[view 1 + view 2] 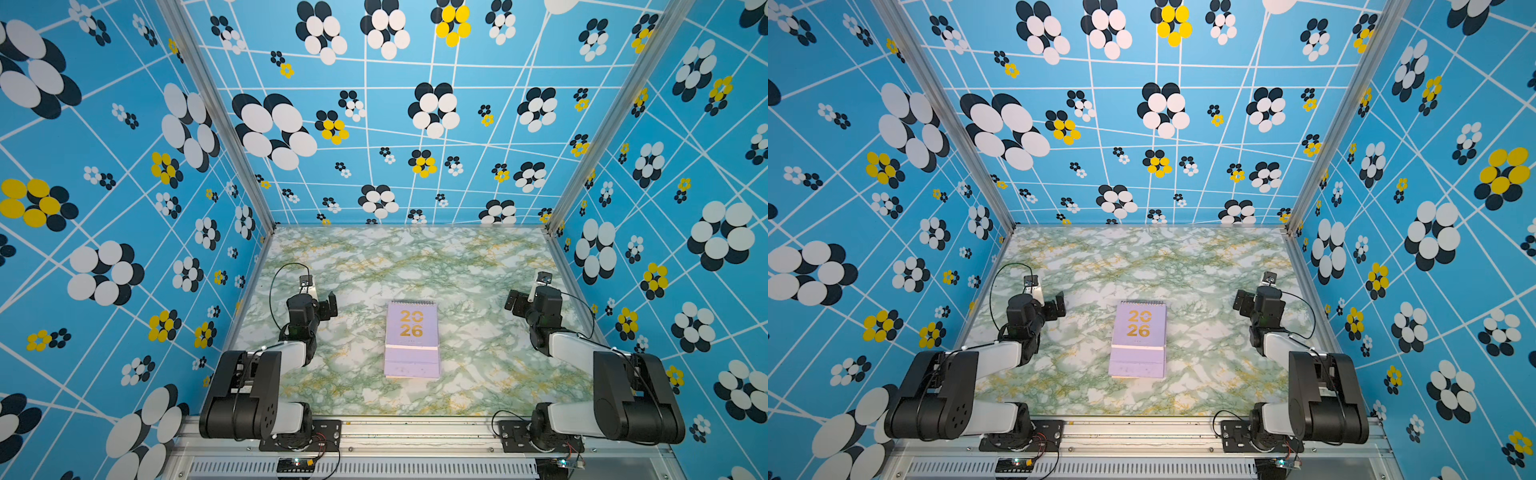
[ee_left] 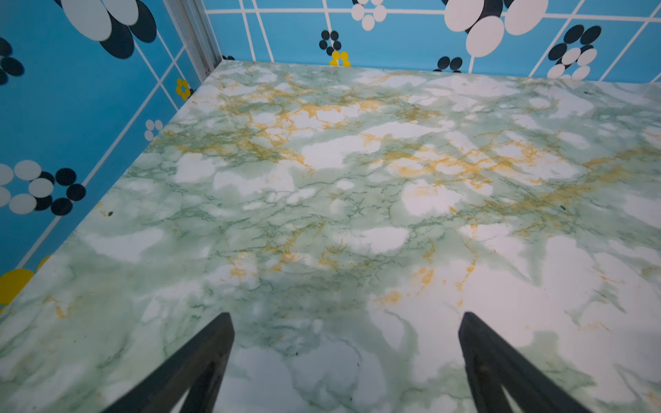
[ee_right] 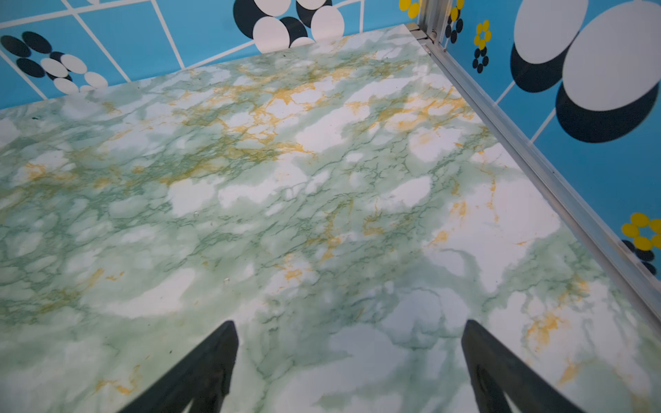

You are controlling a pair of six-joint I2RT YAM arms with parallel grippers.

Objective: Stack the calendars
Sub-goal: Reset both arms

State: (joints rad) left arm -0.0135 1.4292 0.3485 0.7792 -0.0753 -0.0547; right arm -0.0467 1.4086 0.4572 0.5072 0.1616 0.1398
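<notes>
The calendars (image 1: 412,338) lie in one pile at the middle of the marble table, also seen in the other top view (image 1: 1138,338). The top one is lilac with a gold "2026" cover, its spiral at the far end. A thin peach edge shows under the pile's near end. My left gripper (image 1: 320,297) hovers open to the left of the pile, apart from it. To the right my right gripper (image 1: 525,295) stands open too, well away from the pile. In the wrist views each gripper (image 2: 346,316) (image 3: 349,323) holds nothing and only bare table shows; the calendars are out of view there.
The green-and-white marble table (image 1: 478,266) is closed in by blue flowered walls on the left, back and right, with aluminium posts (image 1: 557,216) at the far corners. Both arm bases sit on a metal rail (image 1: 415,432) along the near edge.
</notes>
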